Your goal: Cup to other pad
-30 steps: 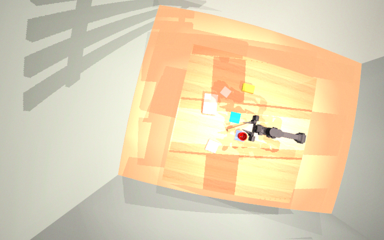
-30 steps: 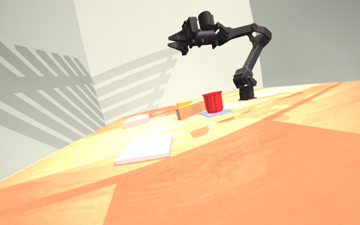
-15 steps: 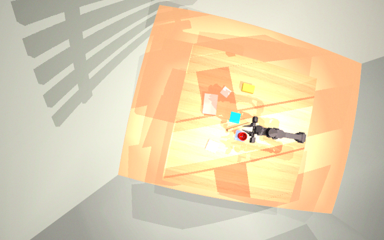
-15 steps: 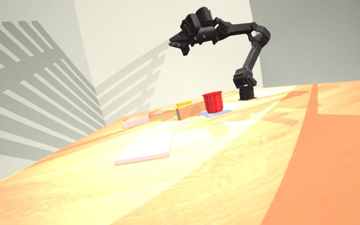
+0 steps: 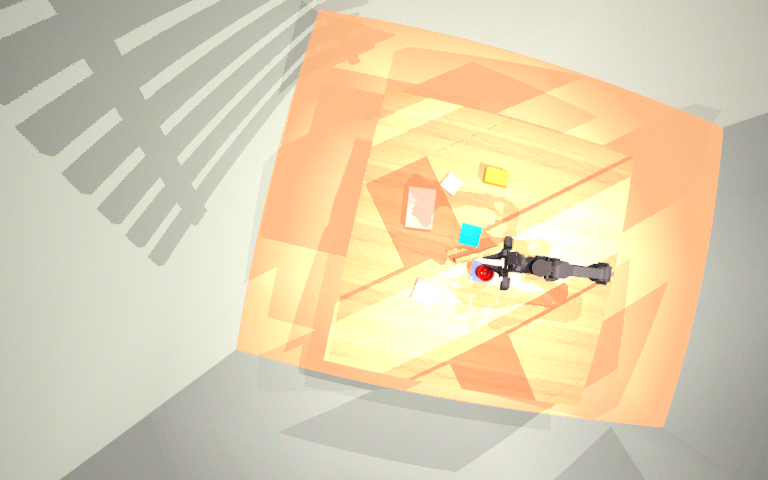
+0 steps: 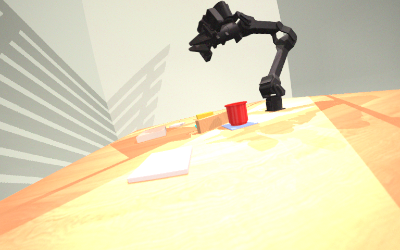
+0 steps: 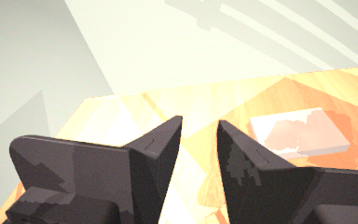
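- Nearest in the exterior view, a white slab (image 5: pixel 424 292) (image 6: pixel 165 164) lies flat, well apart from the cup; probably not part of the job.
- Red cup (image 5: pixel 482 270) (image 6: pixel 236 114) stands upright on the blue pad (image 5: pixel 473 270) (image 6: pixel 234 127). Small specks inside, seen from above, are probably the marbles; number not readable. Its flat footing should keep them in.
- Wooden bar (image 5: pixel 467 254) (image 6: pixel 204 125) stands between blue pad and cyan pad (image 5: pixel 470 234) (image 6: pixel 196 126). Cyan looks like the destination; the bar presumably forces a lift, since a slide would strike it and tip the load.
- Pale box (image 5: pixel 420 208) (image 6: pixel 151 135) (image 7: pixel 298 133), small white tile (image 5: pixel 451 183) (image 6: pixel 176 125) and yellow block (image 5: pixel 496 176) (image 6: pixel 204 115) lie on the far side of the bar, off the likely short route.
- Gripper (image 5: pixel 484 261) (image 6: pixel 189 47) (image 7: pixel 199 124) hangs high above the tabletop, fingers part-way apart, nothing between them. Height gives clearance over cup and bar; the gap probably needs widening before a grasp.
- Judgement: transfer not yet begun. Next, align over the cup and descend without knocking its rim.

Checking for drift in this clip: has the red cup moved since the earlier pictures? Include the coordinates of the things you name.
No; the red cup (image 5: pixel 484 275) (image 6: pixel 236 113) stays on the blue pad (image 5: pixel 473 271) (image 6: pixel 233 127), beside the wooden barrier (image 5: pixel 465 257) (image 6: pixel 208 123).
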`<state>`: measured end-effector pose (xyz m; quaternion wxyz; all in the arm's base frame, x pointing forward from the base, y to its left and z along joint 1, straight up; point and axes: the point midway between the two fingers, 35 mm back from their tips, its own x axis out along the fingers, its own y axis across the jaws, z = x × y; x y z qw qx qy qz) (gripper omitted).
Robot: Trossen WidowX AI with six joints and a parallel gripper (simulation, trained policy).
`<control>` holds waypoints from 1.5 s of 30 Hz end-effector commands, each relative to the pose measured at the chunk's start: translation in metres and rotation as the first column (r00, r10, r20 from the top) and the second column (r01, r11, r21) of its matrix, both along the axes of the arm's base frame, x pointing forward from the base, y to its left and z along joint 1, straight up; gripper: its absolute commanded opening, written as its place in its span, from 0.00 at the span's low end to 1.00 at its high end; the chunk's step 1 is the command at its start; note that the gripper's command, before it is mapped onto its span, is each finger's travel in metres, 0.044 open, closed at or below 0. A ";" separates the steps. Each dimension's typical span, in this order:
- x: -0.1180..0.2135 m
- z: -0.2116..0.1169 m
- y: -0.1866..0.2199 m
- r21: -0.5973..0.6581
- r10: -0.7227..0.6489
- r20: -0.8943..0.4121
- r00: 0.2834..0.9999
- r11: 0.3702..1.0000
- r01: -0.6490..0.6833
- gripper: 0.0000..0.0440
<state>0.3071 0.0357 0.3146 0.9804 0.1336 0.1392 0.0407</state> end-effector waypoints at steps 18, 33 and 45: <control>-0.004 -0.009 0.025 0.208 0.014 -0.293 0.956 0.977 0.049 0.26; -0.012 -0.022 0.041 0.301 0.005 -0.521 0.853 0.937 0.178 0.27; -0.022 -0.035 0.050 0.299 -0.022 -0.684 0.729 0.904 0.307 0.27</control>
